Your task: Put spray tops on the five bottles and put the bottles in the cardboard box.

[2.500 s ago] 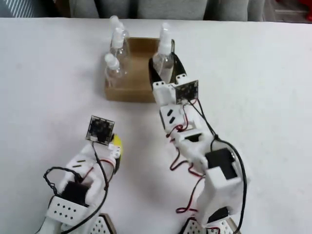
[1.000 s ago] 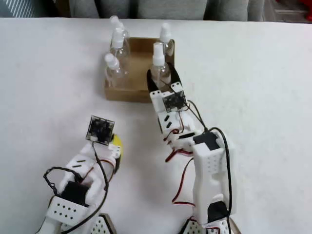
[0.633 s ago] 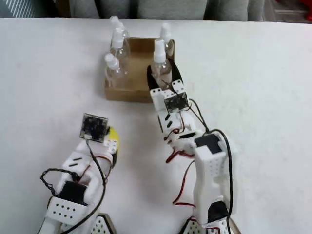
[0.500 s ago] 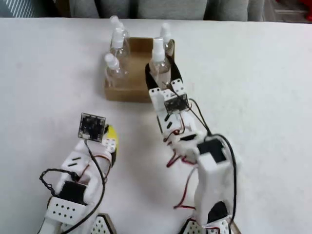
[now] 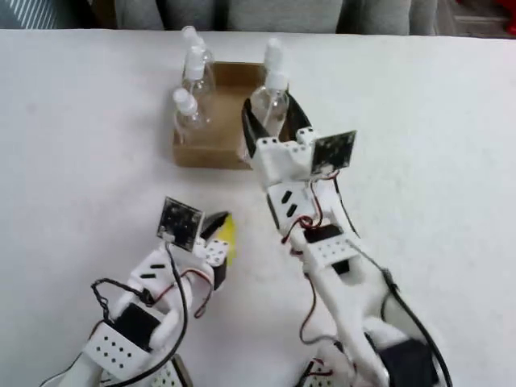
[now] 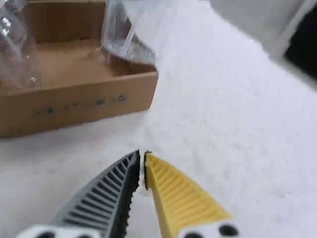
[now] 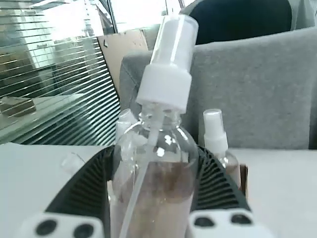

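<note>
Now, your R gripper [image 5: 274, 113]: pinching bottle [image 7: 158, 148] w/ spray top [image 7: 168, 54], at 3 o'clock edge of cardboard box [image 5: 210, 153]. Other bottles [image 5: 187, 113] in box, 9–1 o'clock. Your L gripper [image 6: 141, 158]: tips pressed together, low over table [image 5: 419, 97], 6 o'clock of box.

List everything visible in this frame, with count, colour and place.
standing bottles: four, clear with white spray tops, three at the box's left side, one at its far right corner
held bottle: one, clear with white top, at the box's near right corner
cardboard box: one, brown, far middle of the table
table: one, white
upholstered seat: at least one, grey, beyond the table
right hand: black fingers, shut on the held bottle
left hand: grey and yellow fingers, shut, empty
</note>
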`<state>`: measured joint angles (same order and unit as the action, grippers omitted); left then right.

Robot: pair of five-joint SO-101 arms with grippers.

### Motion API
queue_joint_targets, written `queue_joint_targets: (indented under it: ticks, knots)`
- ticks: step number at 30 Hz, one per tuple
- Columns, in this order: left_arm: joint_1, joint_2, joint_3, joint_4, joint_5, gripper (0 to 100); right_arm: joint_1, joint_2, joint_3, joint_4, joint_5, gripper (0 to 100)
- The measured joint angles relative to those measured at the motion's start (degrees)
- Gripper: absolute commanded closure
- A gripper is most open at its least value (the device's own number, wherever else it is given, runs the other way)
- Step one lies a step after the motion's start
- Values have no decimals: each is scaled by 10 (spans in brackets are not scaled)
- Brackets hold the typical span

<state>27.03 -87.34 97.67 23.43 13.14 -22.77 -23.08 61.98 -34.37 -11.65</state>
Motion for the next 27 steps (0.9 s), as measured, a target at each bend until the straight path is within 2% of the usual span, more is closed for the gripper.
queue_joint_targets:
  ticks: [5, 9, 17, 27]
  knots:
    - [33, 0, 0, -53, 12, 979, -32, -74, 24, 142, -24, 984]
    - [40, 0, 0, -59, 12, 979, -63, -98, 49, 157, -25, 984]
    - [40, 0, 0, -59, 12, 979, -105, -176, 116, 172, 20, 984]
    - [44, 1, 0, -59, 13, 979, -135, -382, 122, 418, 24, 984]
